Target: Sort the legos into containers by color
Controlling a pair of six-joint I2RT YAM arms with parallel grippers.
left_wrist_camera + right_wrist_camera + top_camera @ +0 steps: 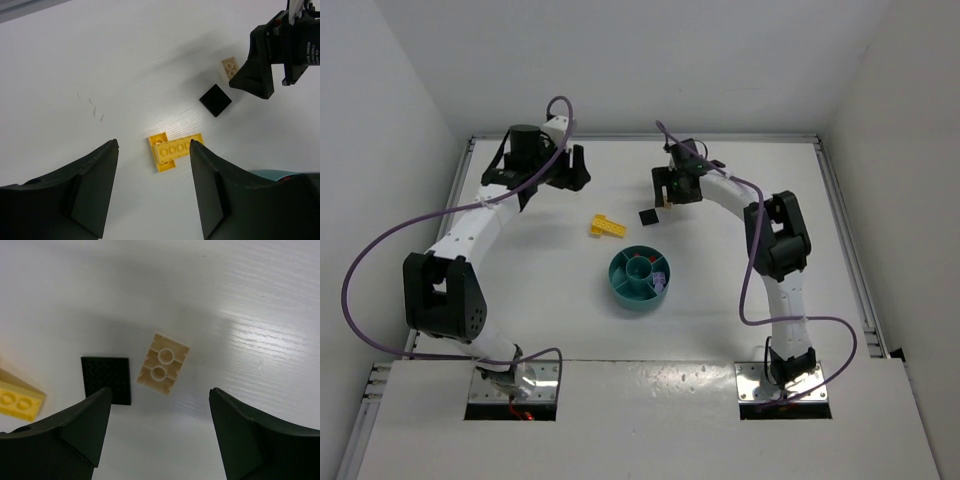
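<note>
Two yellow legos (607,226), one lying across the other, rest on the table left of a black lego (648,216). The teal dish (624,283) stands nearer the arms and holds a purple lego (660,284). My left gripper (570,172) is open and empty, hovering behind the yellow legos (172,150). My right gripper (668,192) is open and empty above a beige lego (163,364), which lies studs down beside the black lego (106,379). In the left wrist view the black lego (215,100), the beige lego (230,67) and my right gripper's fingers (257,65) show.
White walls close in the table at the back and both sides. A raised rail (840,230) runs along the right edge. The dish rim (272,173) shows at the lower right of the left wrist view. A corner of a yellow lego (17,399) shows in the right wrist view.
</note>
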